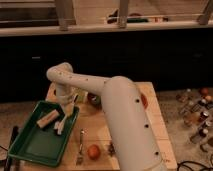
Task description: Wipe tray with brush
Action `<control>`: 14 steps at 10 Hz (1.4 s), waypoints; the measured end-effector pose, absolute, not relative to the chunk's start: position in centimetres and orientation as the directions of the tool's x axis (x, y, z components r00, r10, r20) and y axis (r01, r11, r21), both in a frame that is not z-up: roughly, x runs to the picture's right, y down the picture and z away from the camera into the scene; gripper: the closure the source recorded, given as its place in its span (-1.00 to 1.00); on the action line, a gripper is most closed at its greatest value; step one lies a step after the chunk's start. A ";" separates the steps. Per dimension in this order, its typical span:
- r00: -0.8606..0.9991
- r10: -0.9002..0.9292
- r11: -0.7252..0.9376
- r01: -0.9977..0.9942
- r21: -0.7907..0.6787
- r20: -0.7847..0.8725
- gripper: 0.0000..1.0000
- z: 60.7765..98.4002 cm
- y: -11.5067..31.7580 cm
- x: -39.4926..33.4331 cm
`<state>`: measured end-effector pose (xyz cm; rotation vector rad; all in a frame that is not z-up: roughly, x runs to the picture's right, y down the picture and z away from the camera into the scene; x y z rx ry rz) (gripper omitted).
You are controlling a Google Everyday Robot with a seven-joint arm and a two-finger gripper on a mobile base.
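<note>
White arm (120,115) comes in from 5 o'clock, runs up to an elbow at about 10 o'clock, then bends down. Gripper (68,104) sits left of centre, at roughly 9 o'clock, over the far right corner of the tray (35,146). Gripper state: clamped on the upper end of the brush. Tray is green and shallow with a raised rim. It lies at 8 o'clock on the left end of the wooden table (97,127), turned at an angle to the table edge. Brush (62,123) is slim and pale, inside the tray by its right rim, slanting from 1 o'clock down to 7 o'clock. Its upper end reaches the gripper and its lower end is on or just above the tray floor. Tan block (48,119) is also in the tray, just beside the brush on its 9 o'clock side, in the far half. The near half of the tray floor shows bare green. Fork (80,148) lies on the table just outside the tray's right rim, at 6 to 7 o'clock. Orange round fruit (93,151) is just beside the fork at its 3 o'clock. Dark round item (93,98) is on the table at the gripper's 3 o'clock, partly hidden by the arm. Black handle-like thing (12,141) is off the table's left edge at 8 o'clock. Bottles (195,112) are clustered on the floor at 3 to 4 o'clock, well apart from the tray.
</note>
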<state>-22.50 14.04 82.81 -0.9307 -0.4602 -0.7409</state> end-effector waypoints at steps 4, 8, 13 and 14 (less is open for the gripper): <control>0.565 -0.366 0.371 0.817 -0.441 0.739 1.00 82.0 14.8 -26.9; 0.410 -0.383 0.281 0.906 -0.318 0.828 1.00 79.1 17.8 -31.4; 0.448 -0.357 0.256 0.891 -0.375 0.820 1.00 78.6 19.3 -26.2; 0.489 -0.354 0.269 0.870 -0.414 0.797 1.00 78.7 19.0 -23.7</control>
